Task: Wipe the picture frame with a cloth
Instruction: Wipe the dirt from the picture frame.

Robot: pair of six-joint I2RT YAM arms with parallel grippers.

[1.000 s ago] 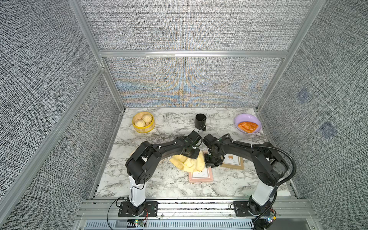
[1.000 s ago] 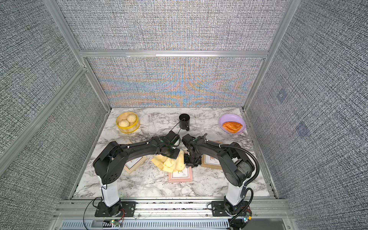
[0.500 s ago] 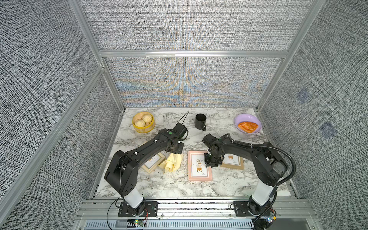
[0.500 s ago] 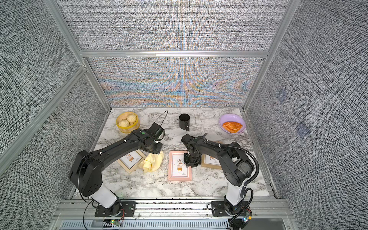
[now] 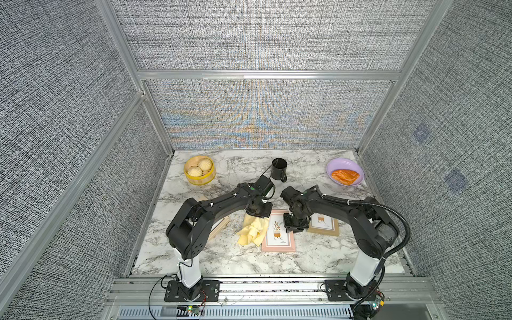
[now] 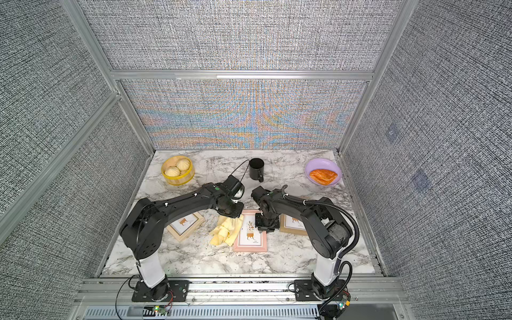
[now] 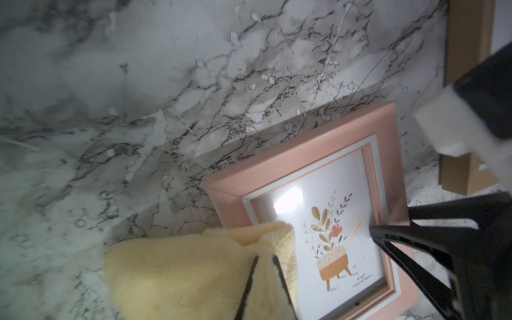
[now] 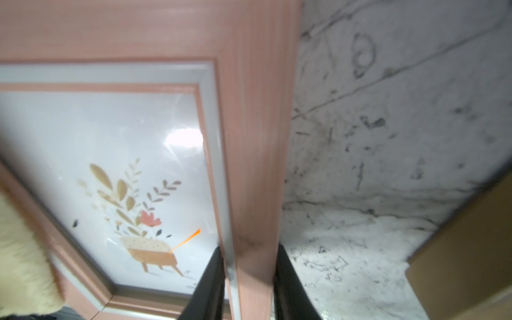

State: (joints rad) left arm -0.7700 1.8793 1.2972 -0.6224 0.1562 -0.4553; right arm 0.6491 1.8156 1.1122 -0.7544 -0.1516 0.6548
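Pale yellow cloth (image 7: 180, 271) pinched tight in the left gripper (image 7: 264, 260), draped onto the pink picture frame (image 5: 278, 241) along one edge. The right gripper (image 8: 248, 250) is clamped on the frame's opposite border. Frame's lying on the marble table (image 5: 221, 257), mid-table.

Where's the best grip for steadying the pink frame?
Pinch its right border from above: the pink frame lies flat, so only that raised rail fits between jaws. The right gripper straddles it there, leaving its middle free for the cloth.
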